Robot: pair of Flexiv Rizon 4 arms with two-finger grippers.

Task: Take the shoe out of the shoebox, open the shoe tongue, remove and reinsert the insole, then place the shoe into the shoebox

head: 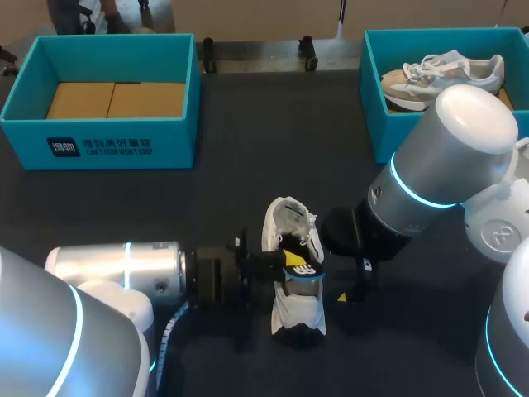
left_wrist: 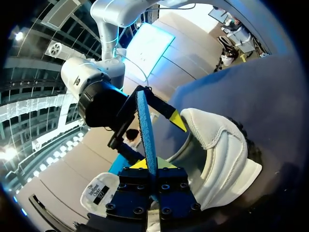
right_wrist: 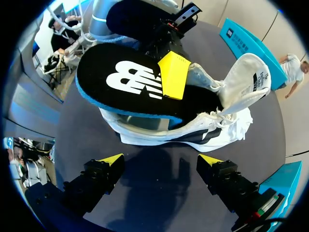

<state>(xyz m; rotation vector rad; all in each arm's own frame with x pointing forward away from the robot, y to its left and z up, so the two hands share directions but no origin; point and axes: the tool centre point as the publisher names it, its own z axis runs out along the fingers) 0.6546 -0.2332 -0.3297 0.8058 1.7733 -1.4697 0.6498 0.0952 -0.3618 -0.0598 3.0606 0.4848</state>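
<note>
A white shoe lies on the dark table, near the front middle. My left gripper comes in from the left and is shut on the heel end of a black insole with a blue edge, held partly out of the shoe. In the left wrist view the insole stands edge-on between the left gripper, beside the shoe. My right gripper is open and holds nothing, just short of the shoe and insole. In the head view the right gripper is to the shoe's right.
A teal shoebox with a cardboard insert stands at the back left. A second teal shoebox at the back right holds another pale shoe. Dark table surface lies between the boxes.
</note>
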